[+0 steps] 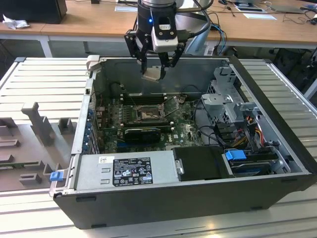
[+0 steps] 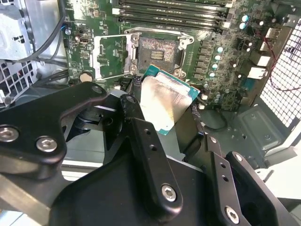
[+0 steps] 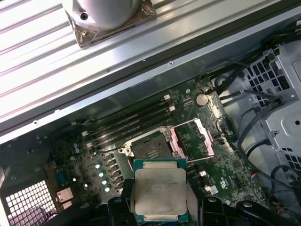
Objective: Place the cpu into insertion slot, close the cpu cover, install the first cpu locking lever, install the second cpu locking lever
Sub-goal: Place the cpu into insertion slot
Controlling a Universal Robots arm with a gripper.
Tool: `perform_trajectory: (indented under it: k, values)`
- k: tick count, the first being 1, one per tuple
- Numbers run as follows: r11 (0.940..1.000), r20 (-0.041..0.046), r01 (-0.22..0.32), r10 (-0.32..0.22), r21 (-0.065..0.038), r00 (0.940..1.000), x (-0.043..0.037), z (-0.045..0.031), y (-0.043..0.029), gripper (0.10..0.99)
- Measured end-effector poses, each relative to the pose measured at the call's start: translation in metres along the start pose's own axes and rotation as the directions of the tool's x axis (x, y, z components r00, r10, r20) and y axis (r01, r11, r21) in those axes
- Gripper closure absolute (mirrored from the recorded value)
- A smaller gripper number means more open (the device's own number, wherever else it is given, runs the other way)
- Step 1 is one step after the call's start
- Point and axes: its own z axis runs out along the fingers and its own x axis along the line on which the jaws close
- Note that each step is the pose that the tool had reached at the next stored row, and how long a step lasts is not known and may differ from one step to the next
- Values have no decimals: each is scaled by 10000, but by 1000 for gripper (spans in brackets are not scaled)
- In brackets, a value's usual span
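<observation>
Above the motherboard (image 1: 185,130), the hand (image 1: 154,72) grips the cpu (image 3: 160,195), apparently by its edges, poised for the uncovered insertion slot (image 3: 151,148).

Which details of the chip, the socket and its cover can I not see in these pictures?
cpu: underside turned away in both wrist views; the gripper covers two edges.
insertion slot: contacts too small in the exterior view.
cpu cover: too small in the exterior view to tell its tilt.

Ribbed grey worktable (image 1: 44,79) w/ grey jig blocks (image 1: 38,123) at exterior view's left; wooden desk (image 1: 89,22) behind w/ papers (image 1: 260,16).
</observation>
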Motion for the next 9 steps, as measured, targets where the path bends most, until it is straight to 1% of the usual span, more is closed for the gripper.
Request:
perform_trajectory:
  k: [9]
  values:
    - [9982,53,-601,601,-12,9982,0,7,-1,557]
